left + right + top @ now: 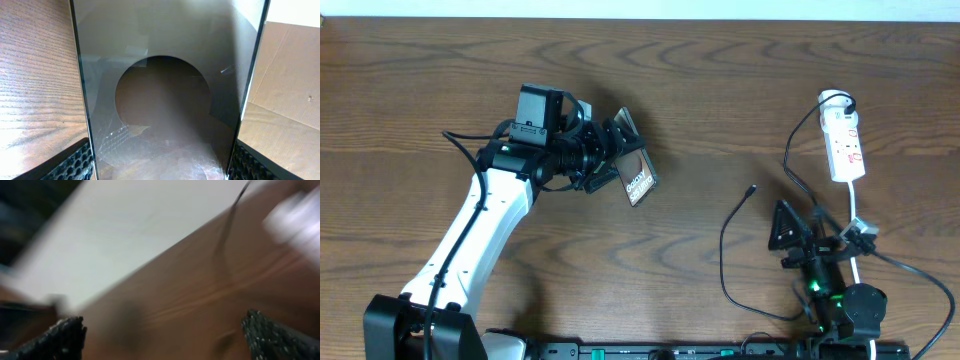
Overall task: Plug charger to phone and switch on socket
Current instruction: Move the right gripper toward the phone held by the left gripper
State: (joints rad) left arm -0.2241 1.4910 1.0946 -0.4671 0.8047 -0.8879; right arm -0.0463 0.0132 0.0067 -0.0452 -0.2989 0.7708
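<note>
Brownish-grey phone (pixel 640 184) is clamped across its width in the left gripper (pixel 618 158), tilted above the table (pixel 720 80), likely so its port is presented, while the right gripper (pixel 783 226) is spread empty near the tip of the charger (pixel 723 240).

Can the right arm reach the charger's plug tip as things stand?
Probably yes: the charger's plug tip lies on bare table near the right arm, jaws open and empty, nothing between them.
</note>
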